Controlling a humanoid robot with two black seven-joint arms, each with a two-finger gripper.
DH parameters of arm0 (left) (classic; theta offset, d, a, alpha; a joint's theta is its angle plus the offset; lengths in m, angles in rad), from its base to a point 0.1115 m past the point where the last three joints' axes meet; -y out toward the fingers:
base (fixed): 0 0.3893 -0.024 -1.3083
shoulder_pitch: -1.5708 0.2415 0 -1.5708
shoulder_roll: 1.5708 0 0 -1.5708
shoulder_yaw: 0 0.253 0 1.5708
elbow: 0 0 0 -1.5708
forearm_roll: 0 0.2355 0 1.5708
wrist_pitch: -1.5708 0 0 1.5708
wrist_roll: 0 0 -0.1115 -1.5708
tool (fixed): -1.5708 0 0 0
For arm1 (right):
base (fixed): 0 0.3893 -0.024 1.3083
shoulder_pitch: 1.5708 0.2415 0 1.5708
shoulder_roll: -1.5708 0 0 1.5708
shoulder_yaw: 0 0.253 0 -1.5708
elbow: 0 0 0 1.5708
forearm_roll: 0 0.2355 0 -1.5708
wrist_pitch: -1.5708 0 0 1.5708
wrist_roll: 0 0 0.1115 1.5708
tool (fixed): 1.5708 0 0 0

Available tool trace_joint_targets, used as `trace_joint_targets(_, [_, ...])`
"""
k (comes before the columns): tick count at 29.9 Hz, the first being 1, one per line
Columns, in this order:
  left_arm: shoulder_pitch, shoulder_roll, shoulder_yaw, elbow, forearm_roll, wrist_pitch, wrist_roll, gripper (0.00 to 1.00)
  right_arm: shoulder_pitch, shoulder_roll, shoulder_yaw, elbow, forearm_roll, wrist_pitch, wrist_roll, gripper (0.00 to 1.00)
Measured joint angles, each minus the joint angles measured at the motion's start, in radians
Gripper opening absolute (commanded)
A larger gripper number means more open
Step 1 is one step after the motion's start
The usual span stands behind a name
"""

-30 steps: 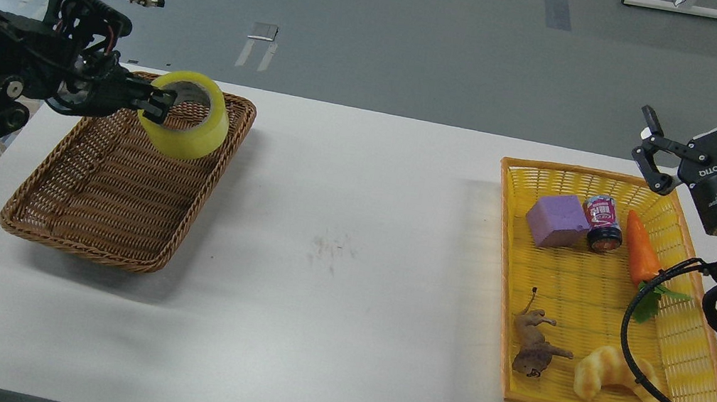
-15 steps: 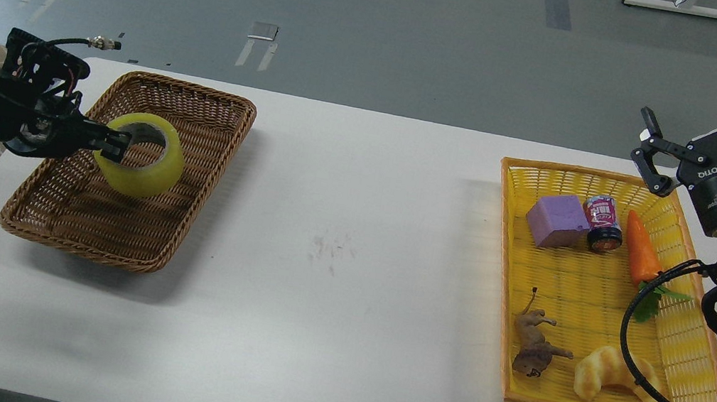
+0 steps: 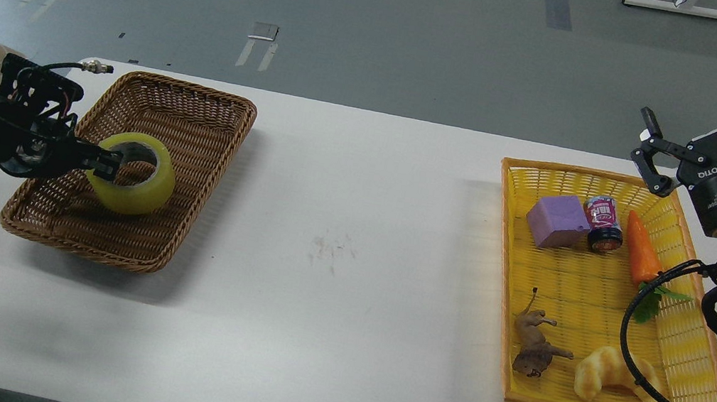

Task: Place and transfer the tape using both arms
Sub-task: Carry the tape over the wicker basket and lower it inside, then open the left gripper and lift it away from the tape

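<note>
One roll of tape [image 3: 132, 174], lower now than a second ago, sits deep in the brown basket [image 3: 213, 117] at the left, the left gripper [image 3: 107, 164] still pinching its wall, so release seems next, while the right gripper [image 3: 702, 119] waits spread wide.

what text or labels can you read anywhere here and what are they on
"ROBOTIQ": white letters on the black body of the right gripper, upside down from this view.
A smaller white line under it on the same body: too small to read.
Label on the small jar in the yellow basket: red and white print, too blurred to read.
Nothing readable on the tape, brown basket or table.
</note>
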Motion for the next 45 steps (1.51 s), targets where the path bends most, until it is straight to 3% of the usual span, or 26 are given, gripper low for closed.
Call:
trace_joint_targets(15, [0.013, -0.005, -0.001, 0.037, 0.0, 0.003, 0.002, 0.0, -0.001, 0.0, 0.0, 0.001, 0.0, 0.0, 0.0, 1.0])
trace_joint_targets(16, [0.013, -0.005, -0.001, 0.038, 0.0, 0.003, 0.002, 0.1, -0.001, 0.0, 0.0, 0.001, 0.0, 0.0, 0.0, 1.0])
trace_joint_targets(17, [0.013, -0.005, -0.001, 0.038, -0.001, 0.003, 0.002, 0.4, -0.001, 0.0, 0.0, 0.001, 0.0, 0.0, 0.0, 1.0])
trace_joint_targets(18, [0.013, -0.005, -0.001, 0.038, -0.001, 0.003, 0.002, 0.53, -0.001, 0.0, 0.0, 0.001, 0.0, 0.0, 0.0, 1.0])
trace_joint_targets(22, [0.013, -0.008, -0.004, 0.037, -0.017, 0.003, 0.006, 0.7, -0.001, 0.0, 0.0, 0.0, 0.0, 0.0, 0.0, 1.0])
trace_joint_targets(30, [0.001, -0.008, -0.008, 0.022, -0.106, 0.002, 0.008, 0.74, -0.001, 0.0, 0.0, -0.002, 0.0, 0.0, 0.0, 1.0])
trace_joint_targets(37, [-0.111, -0.002, -0.033, 0.003, -0.293, 0.001, -0.002, 0.86, 0.005, 0.0, 0.0, -0.002, -0.001, 0.0, 0.0, 1.0])
trace_joint_targets(43, [-0.283, -0.018, -0.048, -0.002, -0.659, -0.002, -0.04, 0.97, 0.011, 0.0, 0.001, -0.003, -0.001, 0.0, 0.0, 1.0])
trace_joint_targets(45, [-0.308, -0.036, -0.06, -0.002, -0.811, -0.006, -0.079, 0.98, 0.013, -0.001, 0.001, -0.003, -0.002, 0.0, 0.0, 1.0])
